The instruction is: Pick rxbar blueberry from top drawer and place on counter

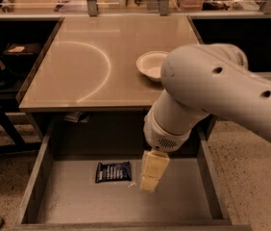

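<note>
The rxbar blueberry (113, 172), a dark flat wrapper with white lettering, lies on the speckled grey floor of the open top drawer (78, 203), left of centre. My gripper (149, 186) hangs pale and cream-coloured inside the drawer, just right of the bar and apart from it, tips pointing down near the floor. The big white arm (212, 95) reaches in from the right above it. The counter (87, 66) is the tan tabletop with a pale arc mark, behind the drawer.
A white bowl (151, 64) sits on the counter's right side, partly behind the arm. Low brownish drawer walls stand left (35, 177) and right (208, 177). Dark shelving and clutter line the left; speckled floor lies to the right.
</note>
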Controlling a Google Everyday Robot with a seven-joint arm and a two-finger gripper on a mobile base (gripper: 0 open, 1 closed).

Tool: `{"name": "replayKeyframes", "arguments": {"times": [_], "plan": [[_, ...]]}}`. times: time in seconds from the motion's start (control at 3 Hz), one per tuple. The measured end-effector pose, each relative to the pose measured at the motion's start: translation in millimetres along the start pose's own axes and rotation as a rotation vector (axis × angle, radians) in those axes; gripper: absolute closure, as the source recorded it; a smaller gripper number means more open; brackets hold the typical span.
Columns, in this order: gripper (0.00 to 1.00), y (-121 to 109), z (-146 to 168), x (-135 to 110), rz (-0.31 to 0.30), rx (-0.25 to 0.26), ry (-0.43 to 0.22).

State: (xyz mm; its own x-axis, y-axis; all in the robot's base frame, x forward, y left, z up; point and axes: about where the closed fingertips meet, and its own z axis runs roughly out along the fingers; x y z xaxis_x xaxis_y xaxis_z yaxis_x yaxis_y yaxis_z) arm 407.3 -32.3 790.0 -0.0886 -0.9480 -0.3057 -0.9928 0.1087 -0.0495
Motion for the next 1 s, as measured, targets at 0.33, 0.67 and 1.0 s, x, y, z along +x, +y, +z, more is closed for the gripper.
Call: {"name": "replayKeyframes", "arguments": {"times": [0.33, 0.67, 1.0], "plan": [[0.0, -11, 47, -4, -0.006, -0.037, -0.001], [0.0, -12, 52, -4, -0.005, -0.043, -0.003], [0.0, -4, 74, -17, -0.018, -0.072, -0.055]]}}
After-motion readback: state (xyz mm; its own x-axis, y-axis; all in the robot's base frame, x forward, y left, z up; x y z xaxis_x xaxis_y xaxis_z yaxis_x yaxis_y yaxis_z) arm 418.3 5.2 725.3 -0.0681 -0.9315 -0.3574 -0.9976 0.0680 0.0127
